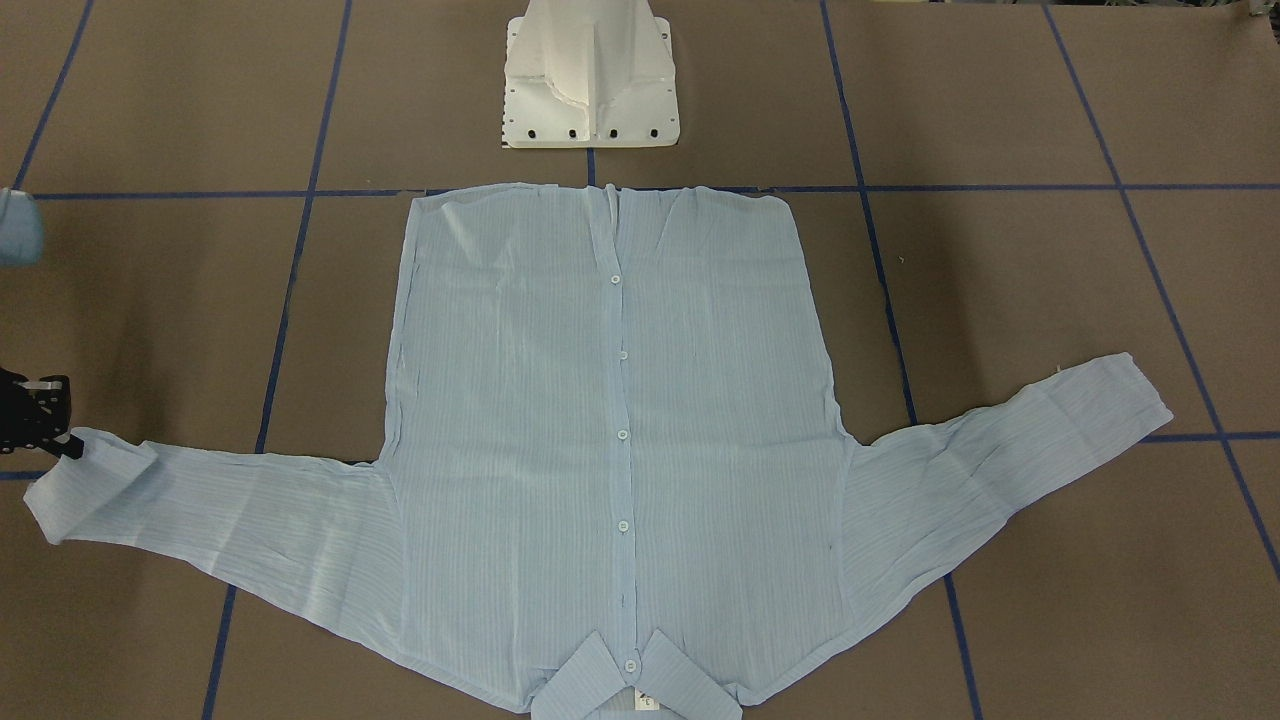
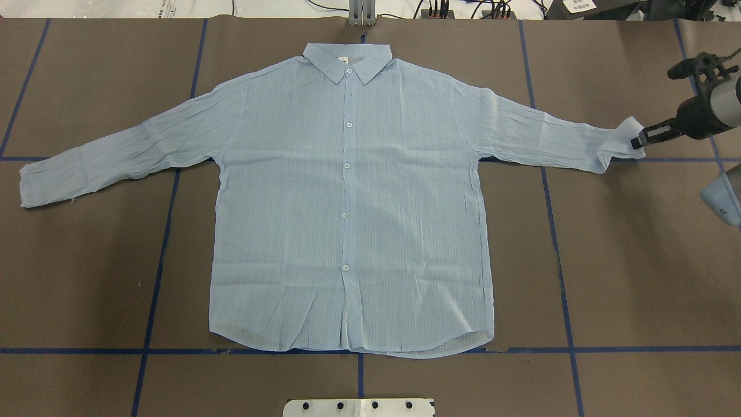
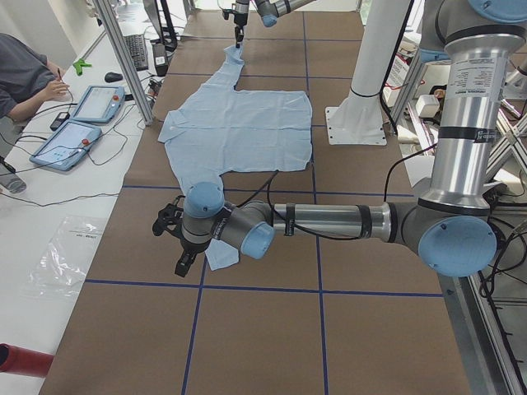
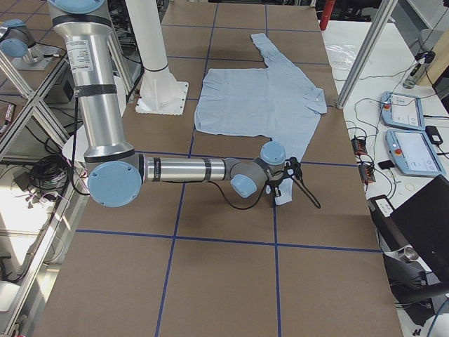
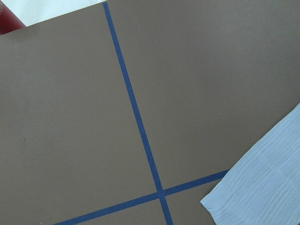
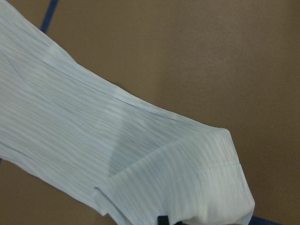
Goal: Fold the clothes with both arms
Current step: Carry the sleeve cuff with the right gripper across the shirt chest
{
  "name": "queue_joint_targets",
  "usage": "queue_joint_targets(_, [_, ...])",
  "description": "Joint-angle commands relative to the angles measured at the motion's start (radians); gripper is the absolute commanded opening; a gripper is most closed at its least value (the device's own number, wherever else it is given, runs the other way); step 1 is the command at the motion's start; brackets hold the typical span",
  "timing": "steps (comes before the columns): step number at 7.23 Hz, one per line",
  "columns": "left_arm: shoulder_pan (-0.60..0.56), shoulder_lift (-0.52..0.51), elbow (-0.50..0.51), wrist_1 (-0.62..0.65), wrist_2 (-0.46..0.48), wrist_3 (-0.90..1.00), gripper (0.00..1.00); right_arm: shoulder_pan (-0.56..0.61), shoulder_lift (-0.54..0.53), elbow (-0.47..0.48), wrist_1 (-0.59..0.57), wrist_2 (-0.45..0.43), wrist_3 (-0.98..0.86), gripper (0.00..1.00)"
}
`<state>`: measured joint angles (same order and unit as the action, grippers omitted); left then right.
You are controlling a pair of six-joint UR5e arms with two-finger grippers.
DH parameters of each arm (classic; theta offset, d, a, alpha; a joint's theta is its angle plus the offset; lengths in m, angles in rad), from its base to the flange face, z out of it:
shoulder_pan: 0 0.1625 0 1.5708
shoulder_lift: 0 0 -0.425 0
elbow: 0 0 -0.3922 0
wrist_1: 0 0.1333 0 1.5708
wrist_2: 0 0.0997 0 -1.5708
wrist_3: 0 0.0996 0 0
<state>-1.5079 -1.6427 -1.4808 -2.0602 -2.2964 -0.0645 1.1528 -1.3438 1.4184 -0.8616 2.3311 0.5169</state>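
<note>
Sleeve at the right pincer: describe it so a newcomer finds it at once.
Find the pale blue shirt spread flat, buttons up, on the brown table. From its collar, follow the sleeve toward the overhead view's right. Unlike the other sleeve, lying flat, its cuff is curled up in the right pincer.

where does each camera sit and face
front-facing: across table, facing base; right gripper at left edge
overhead: above robot's side of table, looking down on shirt
exterior left: table end, left arm near
exterior right: opposite end, right arm near
left wrist: down at table, no body
right wrist: close on cuff
front-facing and overhead share the right gripper on that cuff
</note>
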Motion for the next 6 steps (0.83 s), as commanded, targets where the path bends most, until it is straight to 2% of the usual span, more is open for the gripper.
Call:
queue_joint_targets(1, [0.000,0.000,0.005,0.000,0.000,0.000,1.00,-0.007,0.182,0.045,-0.083,0.109,0.128,0.00])
queue_joint_targets(3, [0.000,0.000,0.007,0.000,0.003,0.003,1.00,-0.068,0.338,0.062,-0.118,0.117,0.326,0.00])
queue_joint_targets(4, [0.000,0.000,0.010,0.003,0.005,0.005,1.00,-0.085,0.464,0.050,-0.164,0.114,0.469,0.00])
queue_joint_targets(5, [0.000,0.000,0.010,0.003,0.006,0.003,1.00,-0.120,0.538,0.048,-0.200,0.107,0.492,0.00])
queue_joint_targets(6, [0.000,0.001,0.014,0.003,0.006,0.005,1.00,-0.163,0.608,0.030,-0.241,0.062,0.494,0.00])
